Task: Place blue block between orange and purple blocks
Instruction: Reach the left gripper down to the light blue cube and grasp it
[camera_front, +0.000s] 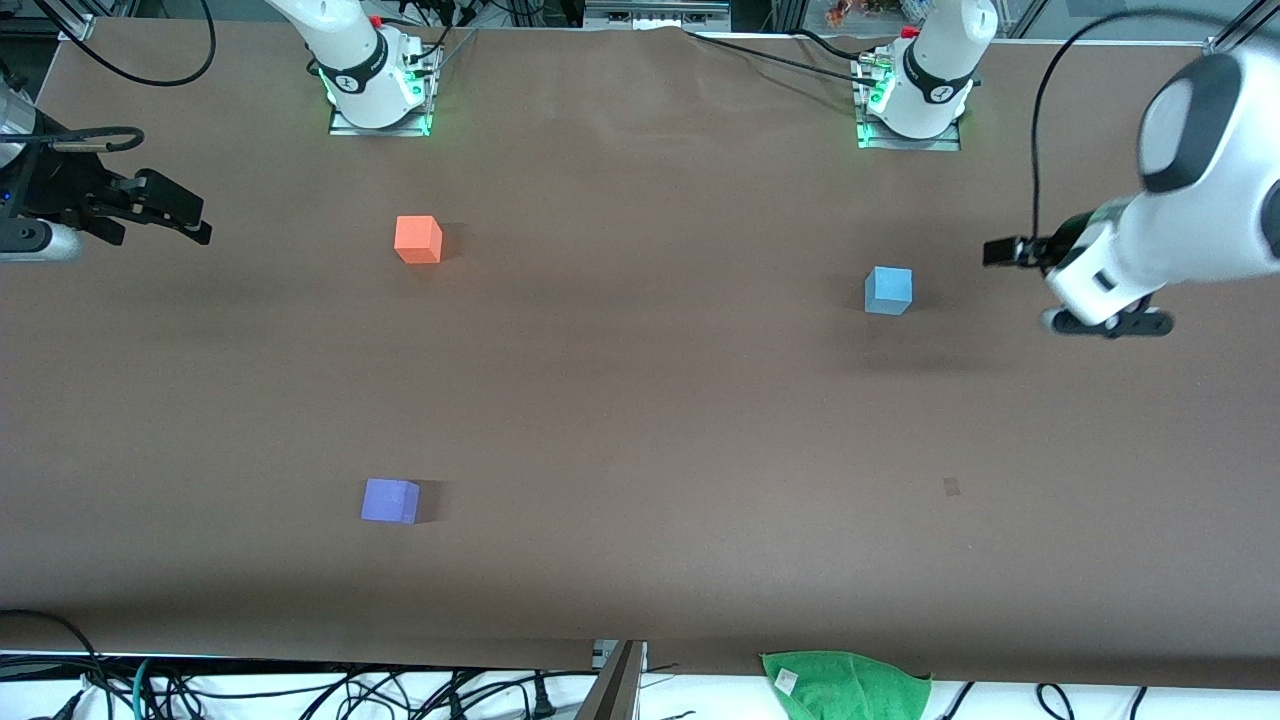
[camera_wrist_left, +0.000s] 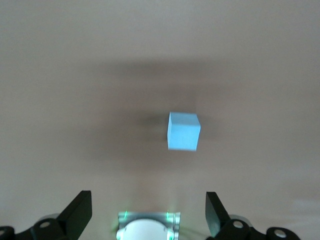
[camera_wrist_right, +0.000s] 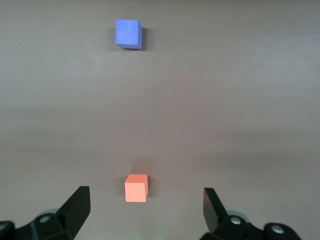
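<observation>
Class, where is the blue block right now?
In the front view, the blue block sits alone on the table toward the left arm's end, apart from the orange block.

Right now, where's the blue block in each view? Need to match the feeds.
Front view: blue block on the table, toward the left arm's end, below the left arm's base.
Left wrist view: near centre, ahead of the open jaws.
Right wrist view: not in it.
Shared landmark: the brown table.

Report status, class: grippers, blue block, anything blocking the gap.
Left gripper open, hovering beside the blue block. Right gripper open, waiting near the orange block. Gap between orange and purple block unobstructed.
</observation>
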